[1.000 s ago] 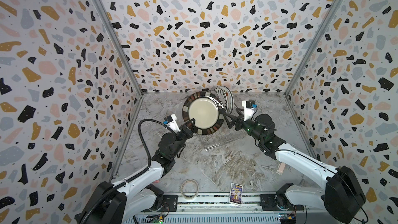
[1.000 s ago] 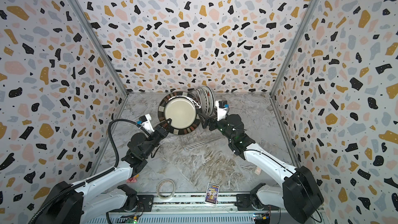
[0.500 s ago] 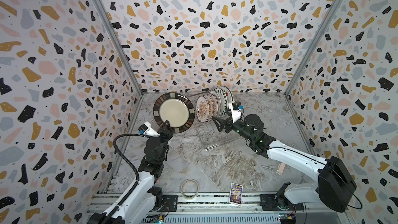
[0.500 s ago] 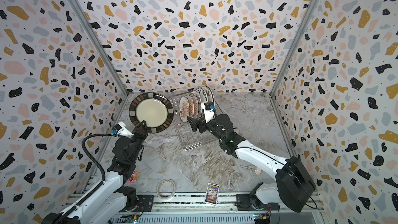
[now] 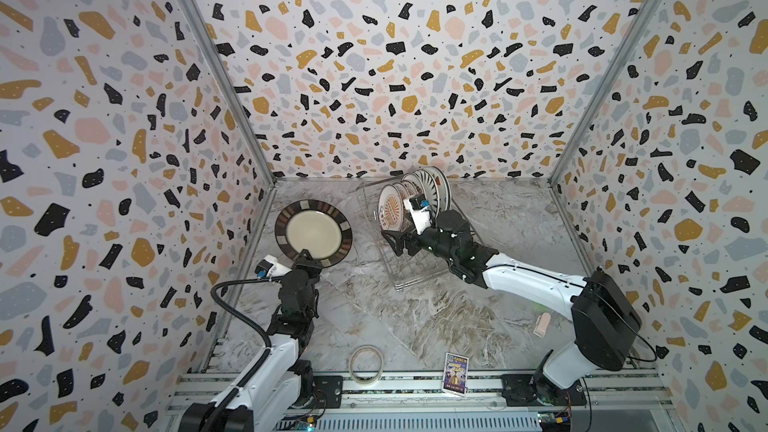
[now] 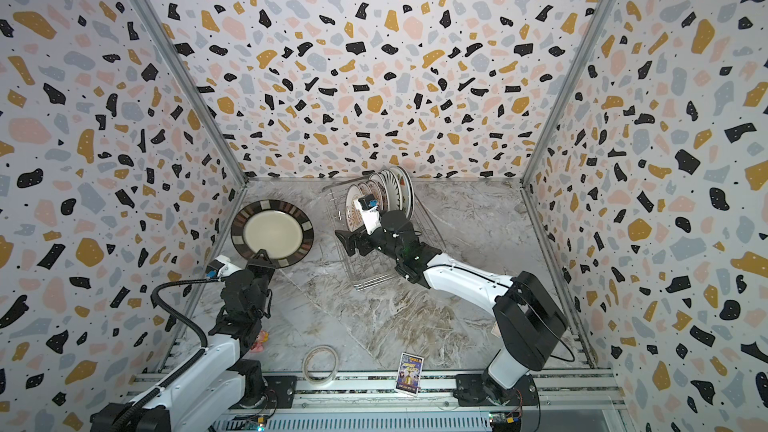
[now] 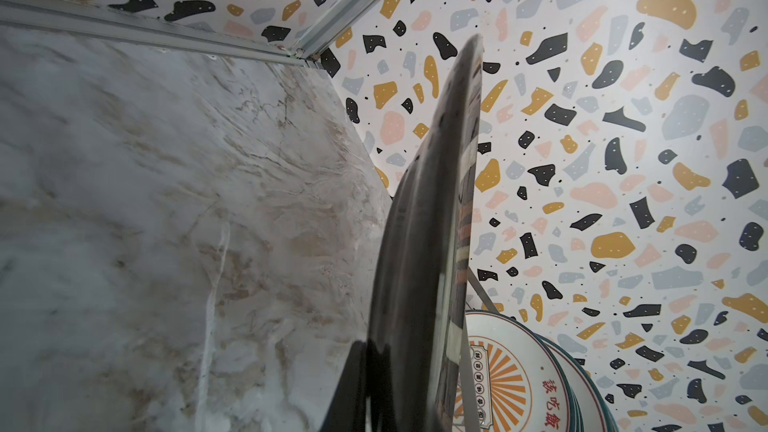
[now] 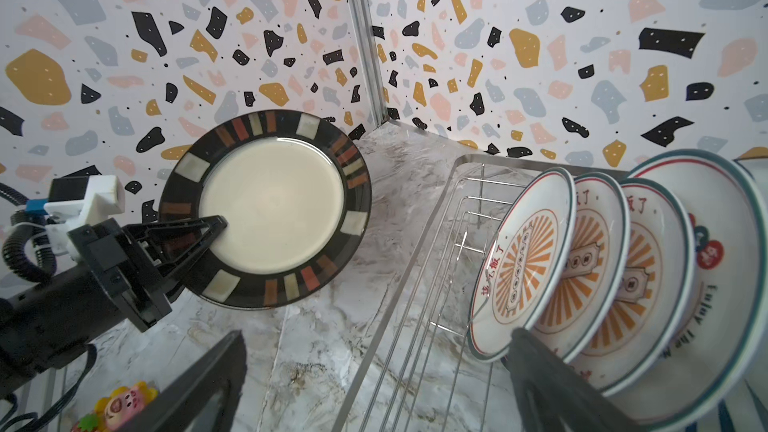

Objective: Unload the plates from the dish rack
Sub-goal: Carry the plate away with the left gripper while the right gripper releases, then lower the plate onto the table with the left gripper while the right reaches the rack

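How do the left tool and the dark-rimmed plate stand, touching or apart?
Touching. The right wrist view shows the left tool shut on the dark-rimmed plate, pressing across its rim onto the cream centre.

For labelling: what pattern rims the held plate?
Black rim with cream and orange blocks on the plate; right wrist view.

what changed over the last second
The left gripper, still shut on the dark-rimmed cream round plate, carried it left, away from the silver wire dish rack. The open right gripper moved left over the rack. The white printed plates stayed racked.
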Robot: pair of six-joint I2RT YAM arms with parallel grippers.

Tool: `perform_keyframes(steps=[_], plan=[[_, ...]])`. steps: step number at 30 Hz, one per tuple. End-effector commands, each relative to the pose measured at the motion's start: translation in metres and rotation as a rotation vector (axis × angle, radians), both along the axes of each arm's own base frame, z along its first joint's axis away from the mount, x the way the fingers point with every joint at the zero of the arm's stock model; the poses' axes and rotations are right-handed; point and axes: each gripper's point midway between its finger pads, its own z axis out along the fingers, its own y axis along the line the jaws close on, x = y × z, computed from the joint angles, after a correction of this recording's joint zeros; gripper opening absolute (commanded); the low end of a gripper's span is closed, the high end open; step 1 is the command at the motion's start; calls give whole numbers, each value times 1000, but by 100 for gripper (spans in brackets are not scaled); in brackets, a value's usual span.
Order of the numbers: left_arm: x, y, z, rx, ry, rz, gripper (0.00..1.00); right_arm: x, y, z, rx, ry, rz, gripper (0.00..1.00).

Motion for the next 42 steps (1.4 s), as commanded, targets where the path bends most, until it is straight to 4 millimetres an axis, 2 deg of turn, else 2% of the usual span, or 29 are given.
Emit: perform_keyframes(steps=[1, 6, 9, 14, 18, 25, 29, 34, 38, 42], plan=[[7, -3, 65, -97, -291, -12, 0, -4, 11, 10, -17, -31, 22, 99], [22, -2, 43, -113, -211, 9, 0, -13, 29, 7, 5, -25, 117, 99], [29, -7, 40, -111, -204, -20, 0, -18, 36, 4, 0, -28, 161, 99], [36, -10, 35, -131, -182, -29, 0, -15, 30, -2, -60, -61, 139, 99], [49, -15, 18, -183, -148, -58, 0, -20, 38, -9, -60, -55, 193, 99], [60, -13, 2, -168, -107, -36, 0, -9, 40, -18, -88, -43, 154, 99], [63, -4, -9, -165, -88, 16, 0, -6, 43, -23, -98, -34, 150, 99], [77, -6, -18, -179, -71, -11, 0, -2, 48, -33, -116, -23, 153, 99], [86, -5, -33, -189, -39, -3, 0, 3, 51, -36, -126, -22, 151, 99], [94, -2, -44, -193, -32, 1, 6, 10, 54, -40, -137, -10, 143, 99]])
